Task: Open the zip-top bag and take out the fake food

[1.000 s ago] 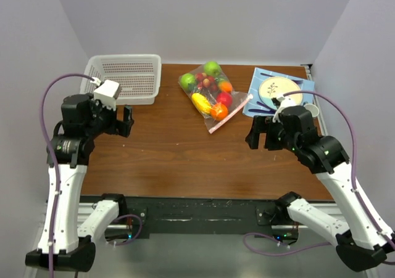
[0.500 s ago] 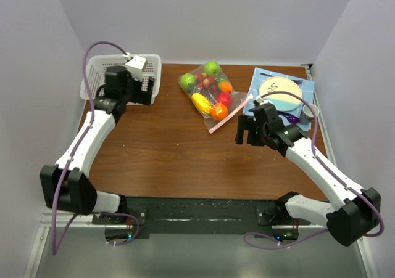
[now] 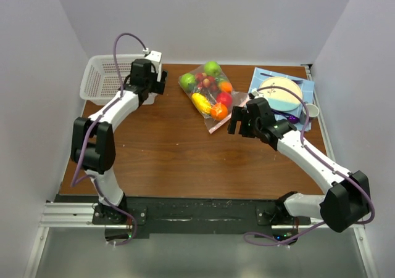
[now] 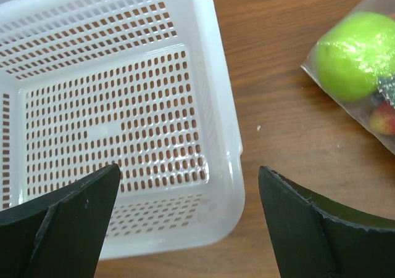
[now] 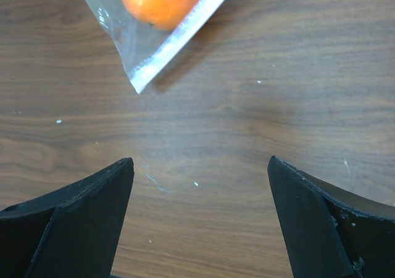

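1. The brown wood-grain worktop (image 3: 173,148) carries three groups along its far half: a white perforated basket (image 3: 102,74) at far left, the zip-top bag (image 3: 208,99) at far centre, and a blue mat (image 3: 258,81) with a round cream plate (image 3: 281,90) at far right.
2. The zip-top bag lies flat on the worktop between the basket and the mat, clear of the basket. Its pink zip strip (image 3: 229,118) runs along the near-right edge, and the far end of the strip reaches the edge of the mat.
3. The fake food (image 3: 210,90) is all inside the bag. Visible through the plastic:
   - a green apple (image 4: 357,55) at the left end and a second one at the far end;
   - a yellow banana (image 3: 200,102) on the near-left side;
   - an orange (image 5: 162,0) in the near corner, just behind the zip strip;
   - a red apple (image 3: 224,99) and dark red grapes (image 3: 207,81) in the middle.
4. The left pincer (image 4: 188,168) has its fingers wide apart and holds nothing. It is above the basket's right wall, with the bag's left end off to its right.
5. The right pincer (image 5: 200,161) has its fingers wide apart and holds nothing. It is above bare worktop just on the near side of the bag's near corner, where the zip strip ends.
6. Neither pincer touches the bag.
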Action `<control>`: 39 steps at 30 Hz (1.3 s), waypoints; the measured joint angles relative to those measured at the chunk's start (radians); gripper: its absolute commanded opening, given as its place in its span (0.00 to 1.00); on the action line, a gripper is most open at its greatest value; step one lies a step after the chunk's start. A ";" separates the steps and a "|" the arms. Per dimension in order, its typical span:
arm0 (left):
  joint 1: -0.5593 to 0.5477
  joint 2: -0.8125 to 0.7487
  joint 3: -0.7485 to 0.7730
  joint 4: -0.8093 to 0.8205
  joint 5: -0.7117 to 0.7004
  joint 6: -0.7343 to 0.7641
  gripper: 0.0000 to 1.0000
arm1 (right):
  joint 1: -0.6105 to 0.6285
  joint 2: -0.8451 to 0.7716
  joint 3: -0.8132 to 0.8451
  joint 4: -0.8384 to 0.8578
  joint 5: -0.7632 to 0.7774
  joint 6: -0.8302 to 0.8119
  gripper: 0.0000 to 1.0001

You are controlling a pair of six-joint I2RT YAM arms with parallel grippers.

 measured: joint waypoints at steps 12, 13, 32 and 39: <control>-0.021 0.172 0.072 0.033 0.011 0.038 0.49 | 0.000 0.008 -0.032 0.045 -0.004 0.029 0.93; -0.021 0.172 0.069 0.037 0.014 0.043 0.38 | 0.000 0.009 -0.032 0.047 -0.002 0.030 0.93; -0.026 -0.402 -0.521 0.057 0.069 0.185 0.00 | -0.026 0.420 0.064 0.281 0.097 0.052 0.89; -0.024 -0.606 -0.610 -0.113 0.180 0.227 0.00 | -0.154 0.422 0.056 0.428 0.037 0.103 0.83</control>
